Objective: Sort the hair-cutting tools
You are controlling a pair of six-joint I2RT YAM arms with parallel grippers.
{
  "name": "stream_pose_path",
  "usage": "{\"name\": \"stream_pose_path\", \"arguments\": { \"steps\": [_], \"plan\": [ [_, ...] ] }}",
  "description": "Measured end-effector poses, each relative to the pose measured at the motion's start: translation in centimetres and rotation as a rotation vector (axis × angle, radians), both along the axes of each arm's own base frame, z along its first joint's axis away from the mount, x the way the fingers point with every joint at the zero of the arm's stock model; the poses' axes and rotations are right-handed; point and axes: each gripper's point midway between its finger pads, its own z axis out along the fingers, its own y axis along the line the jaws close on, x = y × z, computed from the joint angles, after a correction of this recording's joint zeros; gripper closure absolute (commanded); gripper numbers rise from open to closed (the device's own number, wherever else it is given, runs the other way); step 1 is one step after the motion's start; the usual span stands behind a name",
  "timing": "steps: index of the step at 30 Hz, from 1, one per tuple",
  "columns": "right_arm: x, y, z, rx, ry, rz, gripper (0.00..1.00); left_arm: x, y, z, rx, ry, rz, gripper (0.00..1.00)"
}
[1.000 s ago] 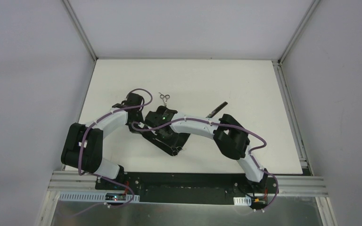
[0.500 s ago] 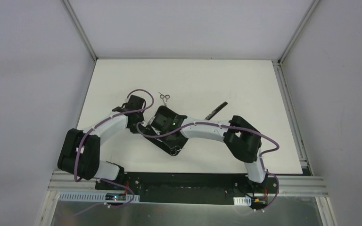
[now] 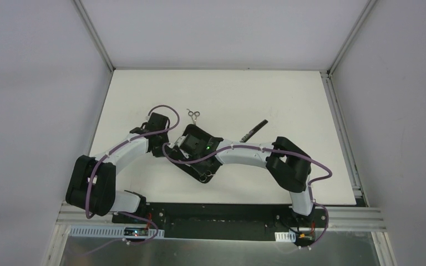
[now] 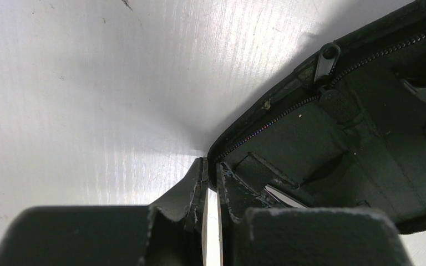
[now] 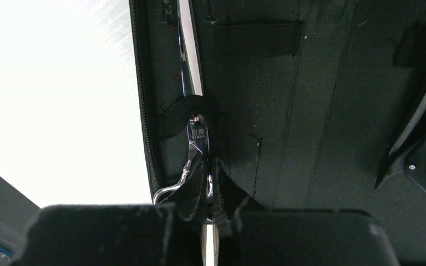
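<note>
Left claw (image 4: 211,166): nearly closed, pinching the toothed zip rim of the black fabric case (image 4: 333,144).
Right claw (image 5: 209,166): clamped tight on glossy steel scissors (image 5: 197,133) under an elastic strap (image 5: 169,119), frame left.
Loose: silver ring-handled scissors (image 3: 193,115) and slim black comb (image 3: 255,130), upper centre of the white tabletop (image 3: 288,94).

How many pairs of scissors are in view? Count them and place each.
2: silver scissors loose on the table beyond the case; a second pair strapped inside it. A dark tool there may be a third.

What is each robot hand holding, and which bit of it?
Right end effector pinches the silver scissors just past the pivot, near the handles. Left end effector seems to nip the black case at its zipped edge.
</note>
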Motion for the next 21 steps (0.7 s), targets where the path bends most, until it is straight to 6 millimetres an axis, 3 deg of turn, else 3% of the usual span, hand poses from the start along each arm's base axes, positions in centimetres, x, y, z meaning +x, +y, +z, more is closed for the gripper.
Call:
{"name": "stream_pose_path", "arguments": {
  "steps": [3, 5, 14, 18, 21],
  "plan": [
    [0.1, 0.1, 0.0, 0.006, -0.004, -0.001, 1.0, -0.1, 0.0, 0.0, -0.008, -0.013, 0.002, 0.93],
    [0.9, 1.6, 0.4, 0.065, -0.038, -0.006, 1.0, -0.4, -0.7, 0.1, -0.052, -0.003, -0.003, 0.94],
    [1.4, 1.6, 0.0, 0.121, -0.066, -0.029, 1.0, -0.8, -0.8, 0.3, -0.083, -0.031, 0.011, 0.94],
    [1.6, 1.8, 0.0, 0.148, -0.082, -0.038, 0.92, -0.7, -0.4, 0.6, -0.068, -0.053, 0.022, 0.94],
    [1.7, 1.9, 0.1, 0.175, -0.095, -0.042, 0.8, -0.7, -0.2, 0.7, -0.056, -0.058, 0.028, 0.94]
  ]
}}
